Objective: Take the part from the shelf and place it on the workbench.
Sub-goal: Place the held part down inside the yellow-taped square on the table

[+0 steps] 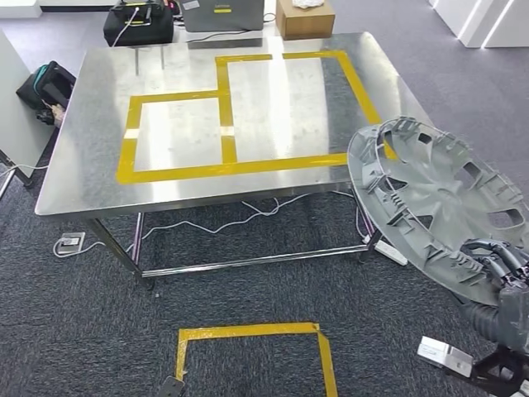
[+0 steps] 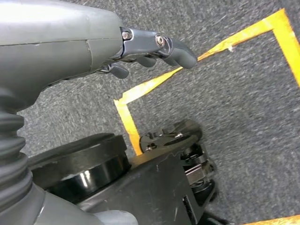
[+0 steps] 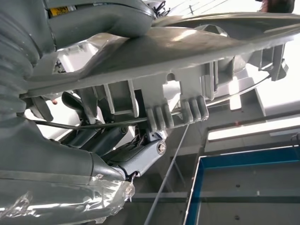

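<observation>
The part is a large grey round wheel cover (image 1: 431, 203), held tilted at the right of the head view, its far rim overlapping the workbench's right corner. My right hand (image 1: 499, 277) grips its near rim from below. In the right wrist view the cover (image 3: 183, 51) runs across above my right hand (image 3: 116, 150), whose fingers (image 3: 141, 157) curl under its ribbed edge. The steel workbench (image 1: 93, 124) stands ahead with yellow tape rectangles (image 1: 225, 107) on its top. My left hand (image 2: 152, 47) hangs over the carpet, fingers apart and holding nothing.
A yellow tape square (image 1: 250, 332) marks the grey carpet in front of the bench. Cables and a power strip (image 1: 72, 242) lie under the bench. A black bag (image 1: 137, 25), a laptop (image 1: 221, 15) and a cardboard box (image 1: 304, 18) sit behind it.
</observation>
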### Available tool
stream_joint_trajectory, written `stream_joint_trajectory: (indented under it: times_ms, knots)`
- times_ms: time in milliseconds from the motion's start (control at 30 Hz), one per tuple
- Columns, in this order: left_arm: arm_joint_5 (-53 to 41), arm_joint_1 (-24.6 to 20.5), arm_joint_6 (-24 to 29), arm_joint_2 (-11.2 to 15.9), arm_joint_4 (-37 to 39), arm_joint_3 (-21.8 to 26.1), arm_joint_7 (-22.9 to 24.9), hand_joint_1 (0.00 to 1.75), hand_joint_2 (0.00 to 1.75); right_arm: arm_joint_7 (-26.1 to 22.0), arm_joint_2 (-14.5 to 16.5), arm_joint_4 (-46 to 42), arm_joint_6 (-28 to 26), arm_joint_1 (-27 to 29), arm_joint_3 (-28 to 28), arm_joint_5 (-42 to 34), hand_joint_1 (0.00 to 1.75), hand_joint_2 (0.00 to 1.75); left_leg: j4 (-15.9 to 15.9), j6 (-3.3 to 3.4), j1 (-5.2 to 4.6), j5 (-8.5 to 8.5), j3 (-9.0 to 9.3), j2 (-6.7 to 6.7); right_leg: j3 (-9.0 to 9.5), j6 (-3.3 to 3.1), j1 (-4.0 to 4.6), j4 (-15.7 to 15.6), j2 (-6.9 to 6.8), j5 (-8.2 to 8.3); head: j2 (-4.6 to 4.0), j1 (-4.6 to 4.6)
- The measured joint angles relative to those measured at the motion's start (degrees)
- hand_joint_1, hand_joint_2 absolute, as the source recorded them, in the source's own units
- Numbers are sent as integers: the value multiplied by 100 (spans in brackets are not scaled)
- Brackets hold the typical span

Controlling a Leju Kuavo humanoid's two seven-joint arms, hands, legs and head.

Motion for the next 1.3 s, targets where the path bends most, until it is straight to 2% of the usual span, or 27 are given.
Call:
stream_joint_trajectory:
  times_ms: [33, 100, 133, 167, 233, 300, 367, 433, 467, 500, 533, 633, 667, 767, 800, 833, 867, 933, 967, 1000, 1033, 1067, 1100, 1167, 1200, 1267, 1300]
  knots:
    - [1, 5, 1, 1, 0, -1, 1, 0, 175, 0, -3, 8, 0, 8, 1, -3, 175, 175, 0, -6, 0, -76, 104, -10, 4, -12, 1, -267, -2, 185, 0, 3]
    - [3, 15, 3, 3, 0, -3, 2, 0, 175, 0, -5, 31, 1, 20, 2, -9, 175, 175, 1, -40, -9, -227, 268, -27, 85, -37, 4, -938, -19, 849, 0, 12]
    - [5, 17, 4, 5, 0, -5, 5, 0, 175, -1, -8, 42, 1, 24, 3, -10, 175, 175, -11, -68, -19, -292, 316, -32, 130, -62, 13, -1155, -24, 1095, 0, 12]
    - [7, 20, 4, 9, 0, -7, 9, 0, 175, -1, -11, 50, 1, 26, 3, -10, 175, 175, -25, -101, -29, -331, 352, -34, 145, -93, 21, -1264, -25, 1245, 0, 7]
    - [9, 10, 8, 16, 0, -11, 17, 0, 175, -2, -18, 56, 3, 24, 5, -13, 175, 175, -38, -158, -38, -351, 399, -33, 203, -166, 25, -1295, -5, 1235, 0, -2]
    - [9, -2, 13, 23, 0, -16, 21, 0, 175, -2, -21, 62, 9, 15, 9, -16, 175, 175, 229, -213, -35, -315, 277, -20, 288, -230, 2, -1331, 3, 1200, 0, -13]
    - [12, -6, 17, 33, 0, -17, 27, 0, 175, -4, -21, 82, 14, -16, 23, -16, 175, 175, 902, -281, -19, -421, -162, -4, 387, -276, -13, -1363, 3, 1130, 0, -32]
    - [22, 15, 19, 49, 0, -15, 33, 0, 175, -7, -21, 120, 17, -53, 49, -16, 175, 175, 1521, -323, -3, -752, -683, 2, 490, -292, -16, -1376, 8, 1031, 0, -39]
    - [34, 31, 19, 60, 0, -14, 36, 0, 175, -7, -21, 144, 22, -62, 59, -18, 175, 175, 1631, -326, 0, -877, -851, 3, 561, -292, -16, -1380, 13, 971, 0, -41]
    - [53, 48, 23, 71, 0, -13, 37, 0, 175, -7, -21, 164, 28, -71, 68, -20, 175, 175, 1573, -317, -1, -886, -934, 3, 648, -288, -15, -1383, 16, 904, 0, -40]
    - [97, 59, 37, 83, 0, -5, 36, 0, 175, -8, -23, 186, 49, -85, 76, -26, 175, 175, 1355, -298, -4, -737, -939, 4, 745, -280, -14, -1385, 19, 834, 0, -40]
    - [306, 81, 100, 128, 0, 77, 20, 0, 175, -5, -56, 238, 173, -156, 98, -44, 175, 175, 385, -202, -40, 170, -815, 13, 958, -212, -1, -1404, 33, 605, 0, -45]
    - [351, 86, 108, 146, 0, 110, 4, 0, 175, -1, -78, 247, 226, -179, 102, -38, 175, 175, 199, -172, -55, 329, -785, 15, 1023, -176, 1, -1430, 40, 543, 0, -46]
    - [385, 59, 85, 176, 0, 154, -47, 0, 175, 22, -177, 258, 389, -232, 92, -26, 175, 175, 50, -74, -61, 352, -603, 10, 1277, -62, 3, -1490, 37, 483, 0, -40]
    - [384, 40, 77, 179, 0, 157, -57, 0, 175, 28, -210, 261, 429, -250, 89, -34, 175, 175, 29, -32, -52, 347, -511, 9, 1288, -39, 2, -1394, 27, 444, -1, -27]
    - [383, 20, 73, 179, 0, 160, -61, 0, 175, 33, -234, 266, 460, -270, 88, -42, 175, 175, 24, 1, -44, 331, -424, 4, 1207, -27, 1, -1191, 18, 357, -1, -9]
    - [382, 1, 74, 178, 0, 162, -63, 0, 175, 38, -247, 274, 482, -285, 89, -48, 175, 175, 20, 24, -43, 290, -358, 4, 1018, -21, 0, -858, 10, 242, -1, 8]
    - [382, -25, 75, 174, 0, 164, -64, 0, 175, 46, -262, 298, 509, -310, 89, -55, 175, 175, 24, 46, -52, 181, -249, -2, 504, -8, 4, -149, 8, -48, 0, 28]
    - [382, -28, 76, 173, 0, 166, -64, 0, 175, 50, -268, 310, 517, -316, 89, -54, 175, 175, 24, 51, -57, 117, -181, -8, 295, 0, 6, 34, 8, -159, 0, 32]
    - [383, -29, 77, 172, 0, 167, -64, 0, 175, 50, -276, 322, 520, -318, 89, -54, 175, 175, 25, 52, -60, 47, -95, -16, 170, 5, 8, 28, 8, -178, 0, 36]
    - [385, -28, 78, 169, 0, 168, -65, 0, 175, 52, -285, 334, 526, -318, 89, -53, 175, 175, 25, 49, -62, -29, 4, -25, 125, 4, 9, -156, 8, -69, 0, 39]
    - [385, -29, 75, 164, 0, 170, -70, 0, 175, 58, -294, 346, 537, -316, 89, -52, 175, 175, 24, 42, -62, -108, 109, -32, 138, -4, 10, -474, 6, 197, 0, 42]
    - [379, -31, 70, 158, 0, 172, -77, 0, 175, 69, -301, 365, 558, -309, 88, -58, 175, 175, 30, 27, -67, -188, 210, -35, 157, -20, 14, -791, 0, 564, 0, 44]
    - [332, -31, 66, 141, 0, 174, -96, 0, 175, 92, -316, 404, 629, -297, 83, -95, 175, 175, 17, -26, -79, -313, 326, -42, 216, -82, 37, -1177, -9, 1071, 1, 49]
    - [303, -30, 69, 134, 0, 173, -104, 0, 175, 97, -323, 417, 666, -289, 74, -123, 175, 175, 11, -58, -84, -343, 353, -44, 235, -122, 50, -1218, -8, 1156, 1, 51]
    - [268, -30, 83, 127, 0, 172, -120, 0, 175, 95, -337, 425, 710, -266, 52, -157, 175, 175, 63, -119, -88, -334, 338, -41, 322, -192, 38, -1264, 12, 1133, 2, 55]
    - [264, -31, 88, 124, 0, 172, -127, 0, 175, 92, -341, 427, 722, -252, 44, -162, 175, 175, 206, -156, -90, -310, 267, -35, 369, -220, 22, -1302, 15, 1114, 2, 49]
